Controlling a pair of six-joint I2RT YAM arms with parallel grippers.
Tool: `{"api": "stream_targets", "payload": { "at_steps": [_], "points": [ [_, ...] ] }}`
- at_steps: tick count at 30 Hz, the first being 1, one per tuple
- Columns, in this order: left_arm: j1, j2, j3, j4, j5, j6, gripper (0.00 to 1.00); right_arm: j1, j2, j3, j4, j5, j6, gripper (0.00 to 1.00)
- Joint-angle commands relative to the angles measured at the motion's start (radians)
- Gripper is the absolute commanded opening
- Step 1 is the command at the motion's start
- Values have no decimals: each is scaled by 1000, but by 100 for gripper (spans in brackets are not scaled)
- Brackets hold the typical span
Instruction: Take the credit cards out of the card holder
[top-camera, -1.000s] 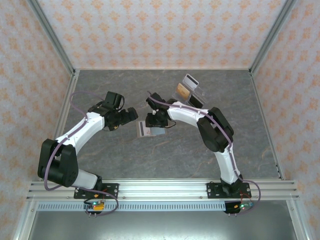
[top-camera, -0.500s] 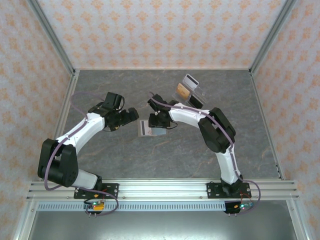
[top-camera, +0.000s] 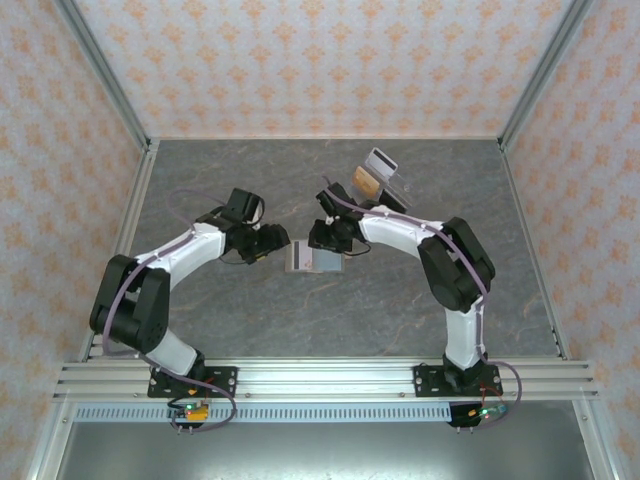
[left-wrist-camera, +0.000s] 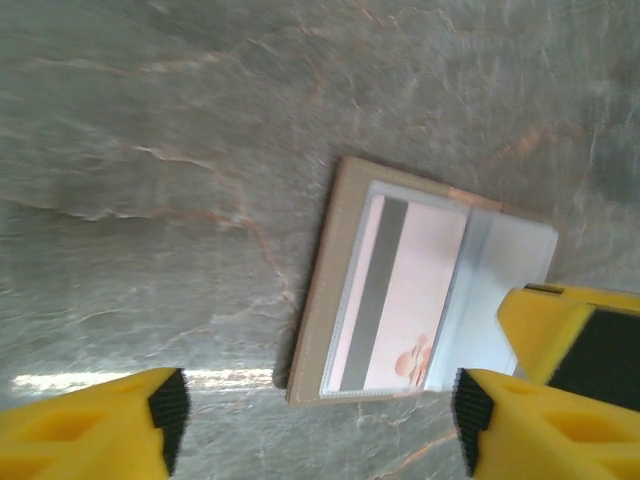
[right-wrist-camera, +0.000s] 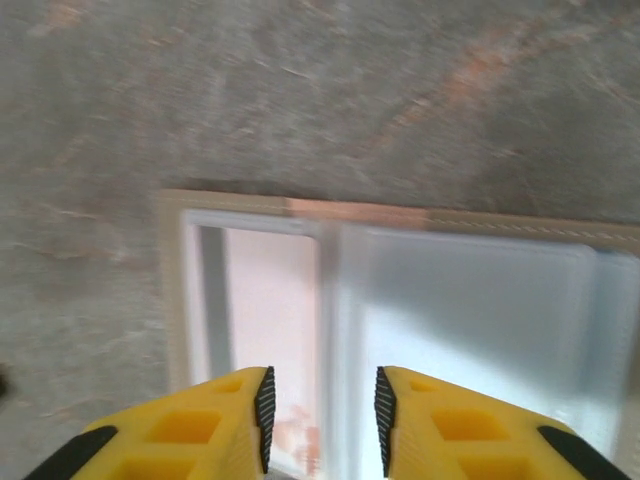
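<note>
Top external view puts the card holder (top-camera: 312, 257) open flat on the surface (top-camera: 220, 180) at mid-scene, between your two arms. Your left fingers (left-wrist-camera: 95, 425) stand wide, with one edge of the holder in the gap between them, and they are not closed on it. The whitish-pink card (left-wrist-camera: 400, 290) lies in the holder's left pocket, dark stripe showing. Your right fingers (right-wrist-camera: 195, 440) are narrow, set over the holder's middle fold with nothing visibly pinched. A clear stand (top-camera: 385, 172) sits at the back, just right of centre, well apart.
</note>
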Motion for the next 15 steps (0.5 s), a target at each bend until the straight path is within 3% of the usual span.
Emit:
{"api": "stream_targets", "payload": {
  "at_steps": [1,6,15],
  "points": [
    [-25,44,40,28,35,0,53,-10,-7,-26,88,-109,44,30],
    [-43,97,60,37,43,-11,32,-17,27,-38,127,-146,70,23],
    [-57,166,102,39,17,-23,22,-24,57,-38,98,-120,53,18]
  ]
}}
